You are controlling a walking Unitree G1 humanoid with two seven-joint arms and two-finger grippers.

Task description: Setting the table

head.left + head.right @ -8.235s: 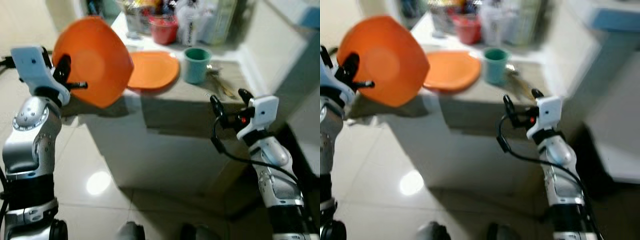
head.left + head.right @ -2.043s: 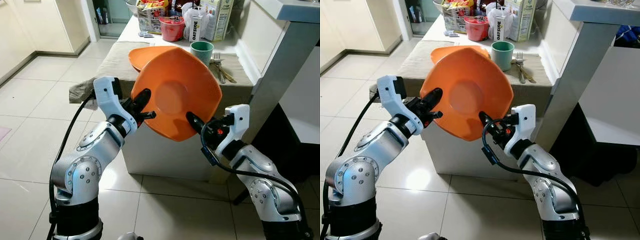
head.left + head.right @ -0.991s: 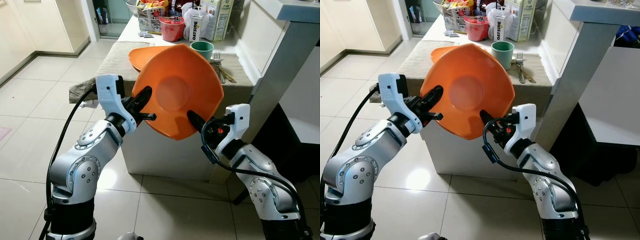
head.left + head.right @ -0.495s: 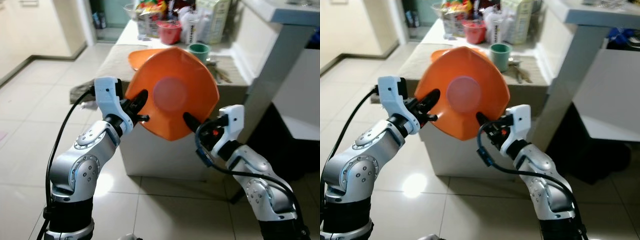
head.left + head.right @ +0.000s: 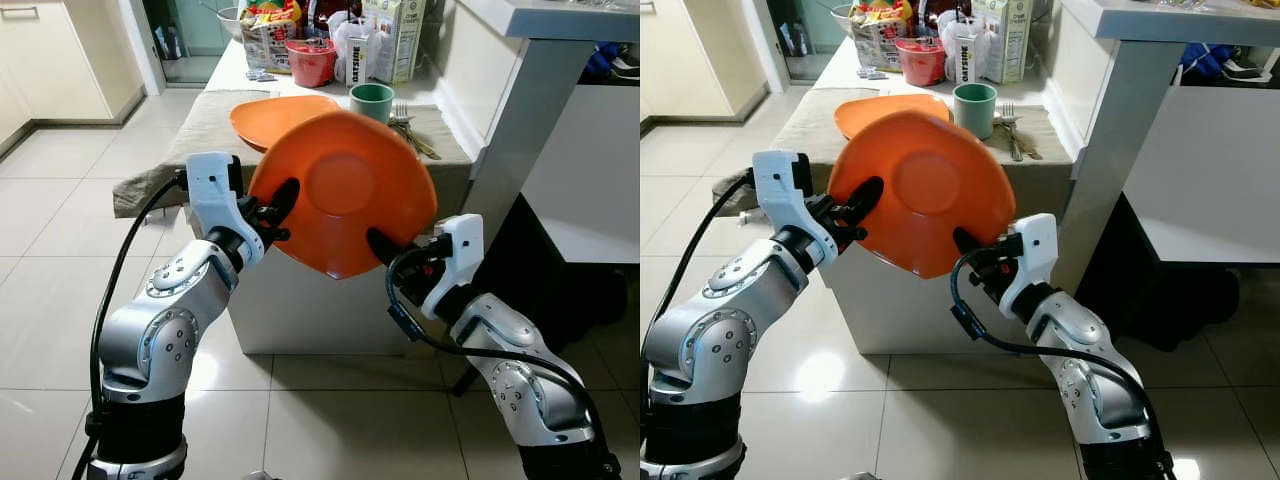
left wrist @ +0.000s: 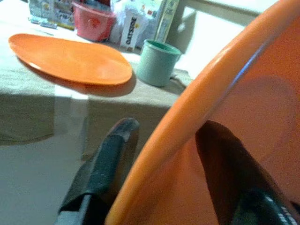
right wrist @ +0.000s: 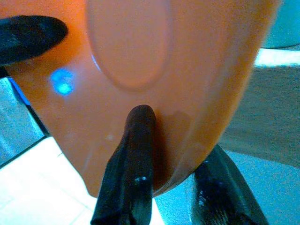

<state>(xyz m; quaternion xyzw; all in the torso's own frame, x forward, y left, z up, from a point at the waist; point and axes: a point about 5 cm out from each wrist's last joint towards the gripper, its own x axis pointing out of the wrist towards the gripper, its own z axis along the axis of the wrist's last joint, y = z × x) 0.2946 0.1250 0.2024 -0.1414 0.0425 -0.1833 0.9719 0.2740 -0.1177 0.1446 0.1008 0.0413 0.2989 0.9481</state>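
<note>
A big orange plate (image 5: 345, 190) hangs tilted in the air in front of the table, its face towards me. My left gripper (image 5: 275, 205) is shut on its left rim, and my right gripper (image 5: 385, 248) is shut on its lower right rim. In the left wrist view the plate's rim (image 6: 197, 108) runs between the two black fingers (image 6: 105, 173). In the right wrist view one finger (image 7: 131, 159) presses on the plate's face (image 7: 140, 61) and the other sits behind the edge. A second orange plate (image 5: 280, 117) lies flat on the table beyond.
The table (image 5: 200, 130) has a beige cloth. On it stand a green cup (image 5: 371, 101), forks (image 5: 412, 130), a red bowl (image 5: 310, 62) and cartons (image 5: 390, 40) at the back. A white counter post (image 5: 520, 120) rises close on the right. Tiled floor lies to the left.
Both grippers keep their hold on the plate. The plate has tipped a little, its face turning more upward. The camera has shifted, so the whole scene sits differently.
</note>
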